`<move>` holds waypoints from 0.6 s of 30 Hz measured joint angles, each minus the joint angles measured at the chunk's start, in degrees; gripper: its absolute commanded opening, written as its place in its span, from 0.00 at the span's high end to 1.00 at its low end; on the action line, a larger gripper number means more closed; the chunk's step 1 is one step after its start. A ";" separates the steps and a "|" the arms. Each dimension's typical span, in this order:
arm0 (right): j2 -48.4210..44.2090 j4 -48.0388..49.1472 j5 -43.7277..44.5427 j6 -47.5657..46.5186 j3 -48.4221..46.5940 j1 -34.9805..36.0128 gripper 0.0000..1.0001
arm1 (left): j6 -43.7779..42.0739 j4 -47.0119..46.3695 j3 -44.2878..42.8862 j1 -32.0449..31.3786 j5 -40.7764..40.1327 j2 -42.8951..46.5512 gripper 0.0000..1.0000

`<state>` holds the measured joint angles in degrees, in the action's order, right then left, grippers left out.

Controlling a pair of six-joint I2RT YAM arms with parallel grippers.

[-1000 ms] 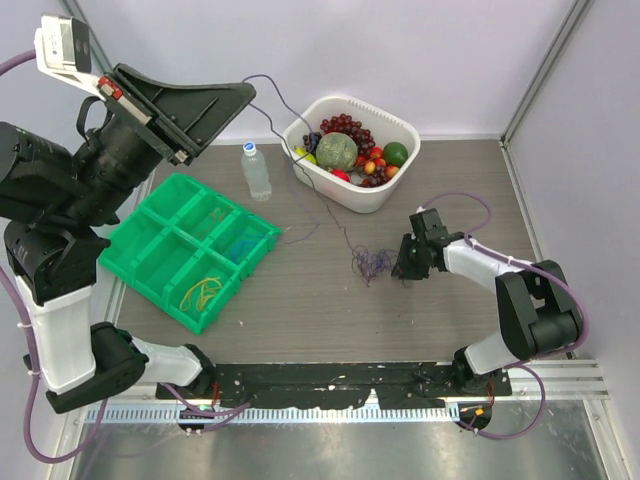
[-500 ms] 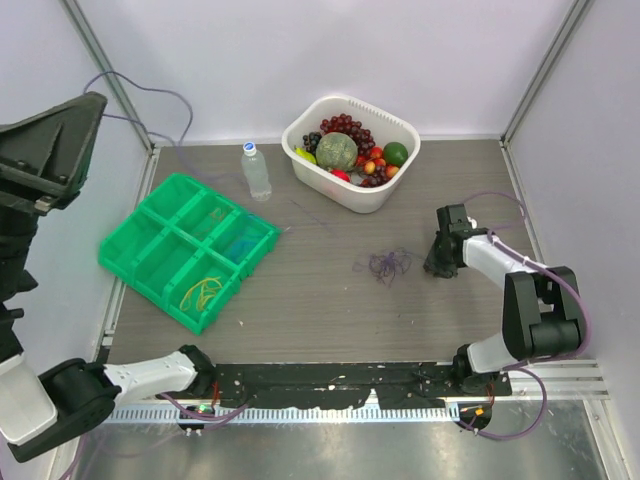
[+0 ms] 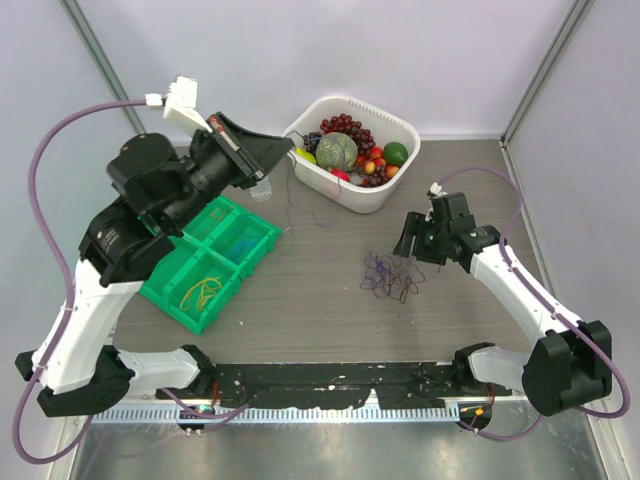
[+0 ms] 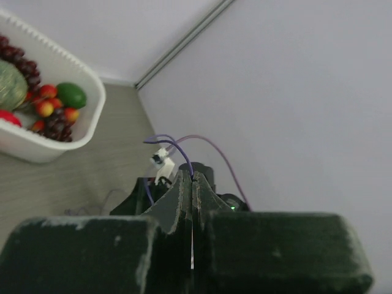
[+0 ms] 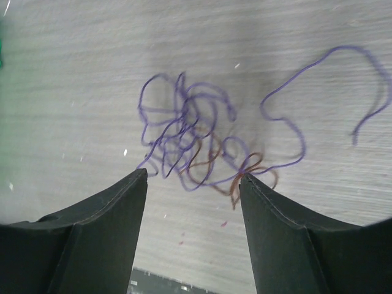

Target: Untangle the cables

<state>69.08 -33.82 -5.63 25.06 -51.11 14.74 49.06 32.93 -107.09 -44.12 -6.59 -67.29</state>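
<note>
Tangle of thin purple and brown wire cables (image 3: 390, 275) lies on grey wood-grain table (image 3: 300, 320), between green compartment tray (image 3: 272, 232) and right arm. Right gripper (image 5: 192, 175) released, jaws wide, poised over tangle's edge. Left gripper (image 3: 278, 148) raised beside white plastic fruit tub (image 3: 372, 198), clenched. Thin purple strand (image 3: 290, 195) hangs below its tip; cannot tell if pinched.

A robotics lab cell: plain pale walls (image 3: 400, 40), aluminium frame posts (image 3: 540, 70).
</note>
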 measured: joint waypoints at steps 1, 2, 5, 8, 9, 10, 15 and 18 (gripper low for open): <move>-0.55 -0.35 -1.42 -0.28 0.22 0.76 0.34 | -0.04 2.03 0.04 0.00 -0.37 -0.87 1.00; -1.03 -0.44 -2.43 -0.48 0.66 1.33 0.34 | -0.07 3.78 0.07 0.00 -0.72 -1.40 1.00; -3.67 -0.66 -5.31 -0.72 3.72 2.86 0.34 | -0.09 7.32 0.07 0.00 -1.57 -1.40 1.00; -5.99 -1.57 -6.78 -0.68 5.88 3.10 0.34 | -0.26 8.90 0.07 0.00 -2.73 -0.46 1.00; -6.29 -1.68 -6.95 -0.68 6.03 3.10 0.34 | -0.33 9.03 0.07 0.00 -3.06 -0.13 1.00; -6.49 -1.81 -7.04 -0.66 6.05 3.10 0.35 | -0.57 9.14 -0.07 0.00 -3.32 0.00 1.00; -6.08 -1.55 -7.08 -0.74 6.05 3.10 0.36 | -5.62 12.33 -8.94 0.00 -5.73 -3.98 1.00; -4.98 -1.55 -7.04 -0.87 6.05 3.10 0.36 | -10.75 14.84 -16.81 0.00 -8.50 -8.35 1.00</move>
<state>64.10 -35.38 -12.67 24.18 -45.06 17.85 38.30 47.77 -123.90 -44.12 -15.09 -75.64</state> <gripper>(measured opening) 0.643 0.009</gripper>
